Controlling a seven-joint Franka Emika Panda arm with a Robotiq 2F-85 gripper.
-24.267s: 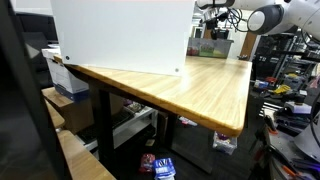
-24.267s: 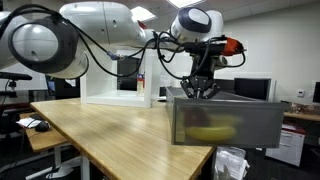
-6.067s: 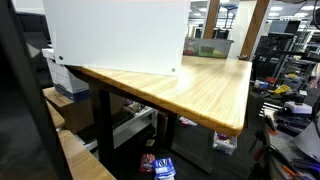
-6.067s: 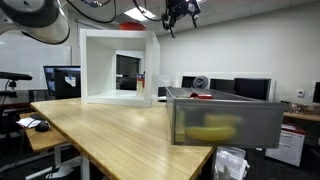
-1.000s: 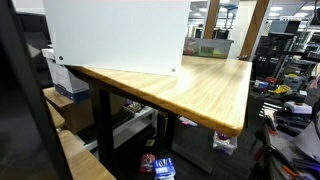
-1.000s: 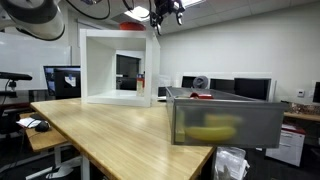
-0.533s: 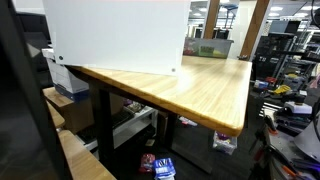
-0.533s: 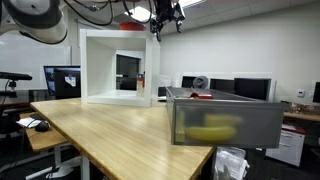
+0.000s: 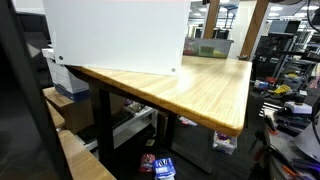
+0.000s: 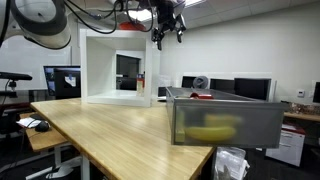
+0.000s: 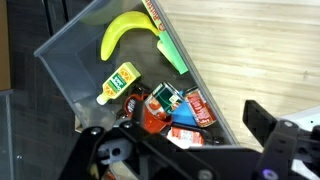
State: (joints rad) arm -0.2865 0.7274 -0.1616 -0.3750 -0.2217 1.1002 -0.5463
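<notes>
My gripper (image 10: 166, 33) hangs high in the air, level with the top edge of the white open-fronted box (image 10: 118, 68), well above the table. It is open and holds nothing. In the wrist view the gripper (image 11: 178, 130) looks down into a grey bin (image 11: 62, 62) with its fingers (image 11: 266, 122) spread wide. The bin holds a yellow banana (image 11: 124, 34), a green stick-shaped item (image 11: 171, 50), a small yellow bottle (image 11: 118, 83), red cans (image 11: 199, 106) and a blue packet (image 11: 185, 117). In an exterior view the banana (image 10: 210, 131) shows through the bin's wall (image 10: 250, 120).
The bin stands at the corner of the wooden table (image 10: 110, 135). In an exterior view the white box (image 9: 120, 35) fills the near side of the table (image 9: 200, 85) and the bin (image 9: 214, 46) sits at the far end. Monitors (image 10: 250, 90) and desks surround the table.
Over the last second the gripper has come down a little and shifted slightly toward the bin's side. It stays open. Nothing on the table has moved.
</notes>
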